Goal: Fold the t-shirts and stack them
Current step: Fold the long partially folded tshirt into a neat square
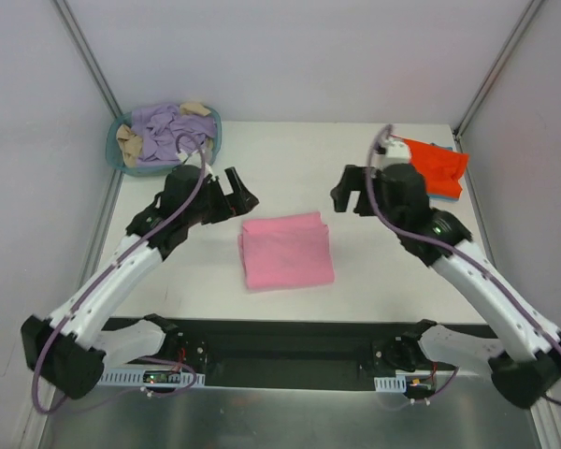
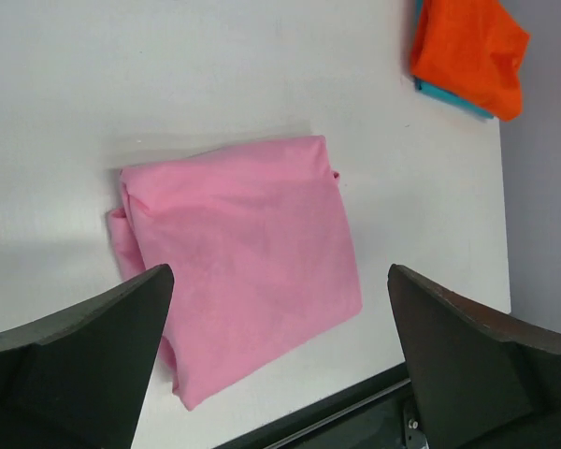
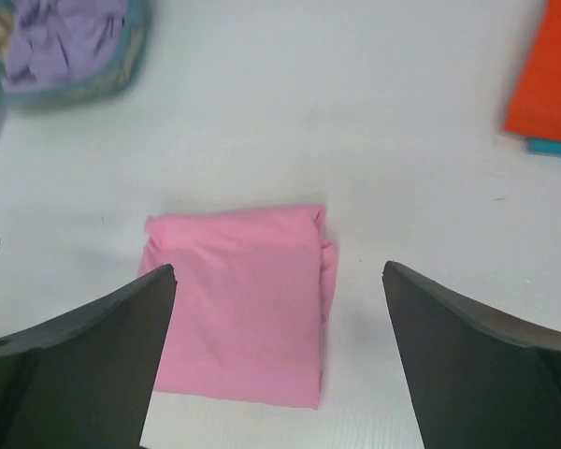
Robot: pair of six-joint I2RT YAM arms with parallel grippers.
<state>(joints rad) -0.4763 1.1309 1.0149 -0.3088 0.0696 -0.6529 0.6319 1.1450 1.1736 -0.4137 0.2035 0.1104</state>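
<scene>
A folded light pink t-shirt (image 1: 285, 250) lies flat at the table's middle front; it also shows in the left wrist view (image 2: 238, 253) and the right wrist view (image 3: 238, 299). A folded orange-red t-shirt (image 1: 435, 165) lies on a teal-blue t-shirt (image 1: 449, 193) at the back right; both show in the left wrist view, orange-red (image 2: 472, 51) over teal-blue (image 2: 444, 95). My left gripper (image 1: 241, 199) is open and empty, raised left of the pink shirt. My right gripper (image 1: 348, 198) is open and empty, raised to its right.
A round teal basket (image 1: 119, 159) at the back left holds crumpled lilac and beige cloths (image 1: 159, 131). The table's black front edge (image 1: 290, 327) runs just below the pink shirt. White walls close in the back and sides.
</scene>
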